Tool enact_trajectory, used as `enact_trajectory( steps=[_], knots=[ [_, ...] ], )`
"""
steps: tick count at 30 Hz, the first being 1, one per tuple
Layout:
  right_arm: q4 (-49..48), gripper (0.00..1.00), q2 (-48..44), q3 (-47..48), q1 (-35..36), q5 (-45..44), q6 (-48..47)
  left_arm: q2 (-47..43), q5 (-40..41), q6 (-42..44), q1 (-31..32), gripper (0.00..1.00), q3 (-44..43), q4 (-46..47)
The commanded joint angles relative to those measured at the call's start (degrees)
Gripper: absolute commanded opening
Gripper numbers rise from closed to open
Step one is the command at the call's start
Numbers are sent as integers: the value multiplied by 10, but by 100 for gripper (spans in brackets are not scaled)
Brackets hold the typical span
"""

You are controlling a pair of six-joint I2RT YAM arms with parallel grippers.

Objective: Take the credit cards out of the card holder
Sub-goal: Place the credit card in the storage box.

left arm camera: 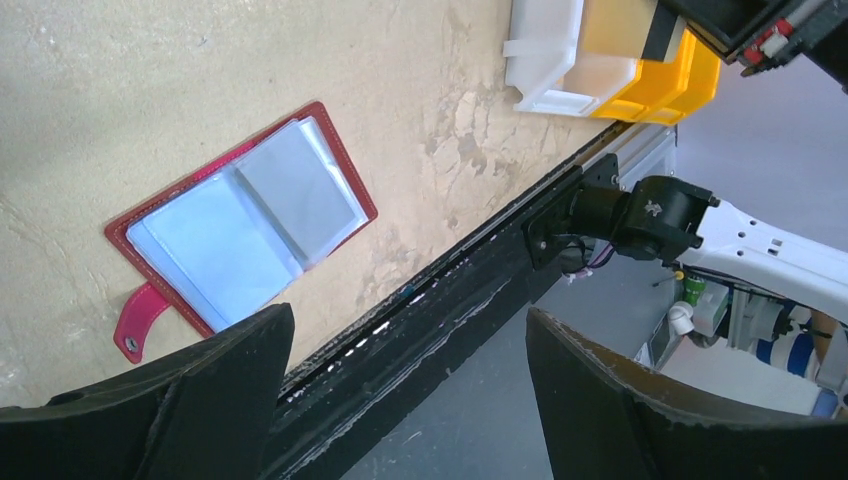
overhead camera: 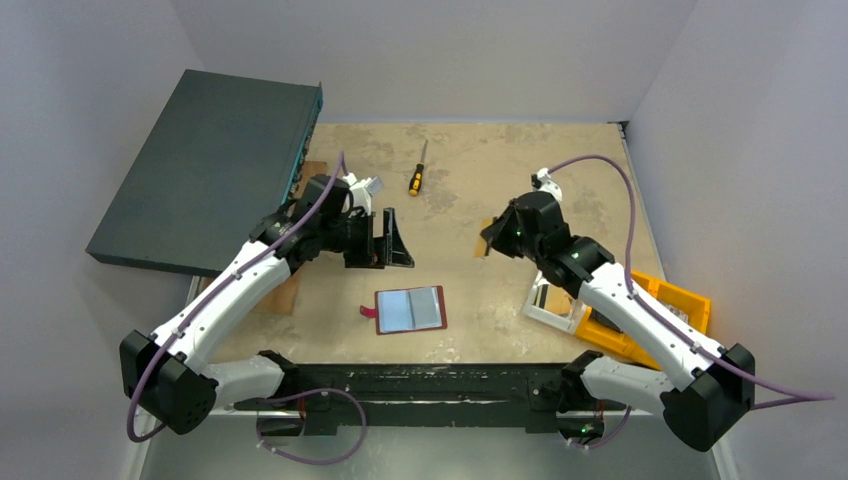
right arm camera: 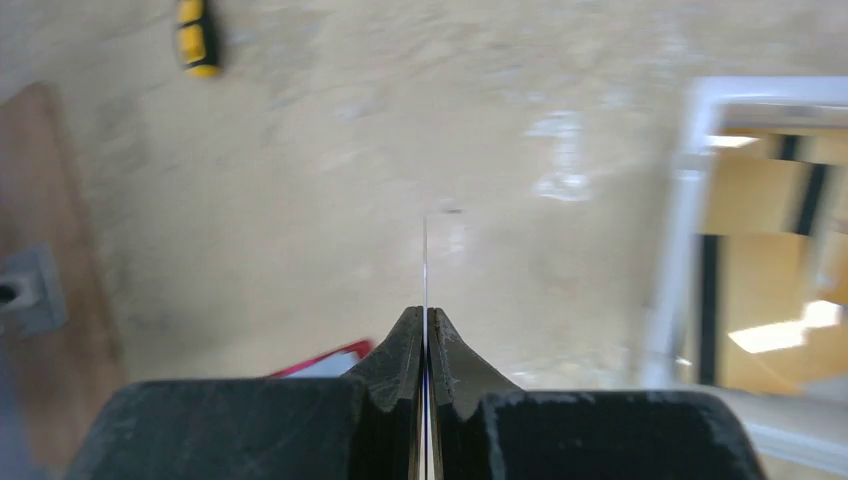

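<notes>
The holder (overhead camera: 410, 309) lay open by the table's (overhead camera: 500, 160) near edge. The right gripper (right arm camera: 426, 316) pinched one card (right arm camera: 425, 260), held clear of the holder. The left gripper (left arm camera: 408, 335) gaped empty. Whether others sat inside was unclear.

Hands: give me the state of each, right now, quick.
Left hand: open, holding nothing.
Right hand: closed on a thin credit card, seen edge-on.
</notes>
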State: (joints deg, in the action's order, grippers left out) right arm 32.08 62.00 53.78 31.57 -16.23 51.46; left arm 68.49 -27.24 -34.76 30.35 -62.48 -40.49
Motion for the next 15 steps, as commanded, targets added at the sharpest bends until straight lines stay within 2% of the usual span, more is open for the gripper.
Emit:
enact_trajectory(
  steps=[1, 7, 15],
  knots=[
    [170, 0, -10, 22, -67, -134, -4, 6, 12, 20, 8, 86, -27, 3],
    [206, 0, 24, 16, -118, -184, -9, 14, 10, 25, 8, 86, -27, 0],
    [239, 0, 107, 9, -127, -226, 25, 21, 10, 27, 8, 86, -26, -1]
  ],
)
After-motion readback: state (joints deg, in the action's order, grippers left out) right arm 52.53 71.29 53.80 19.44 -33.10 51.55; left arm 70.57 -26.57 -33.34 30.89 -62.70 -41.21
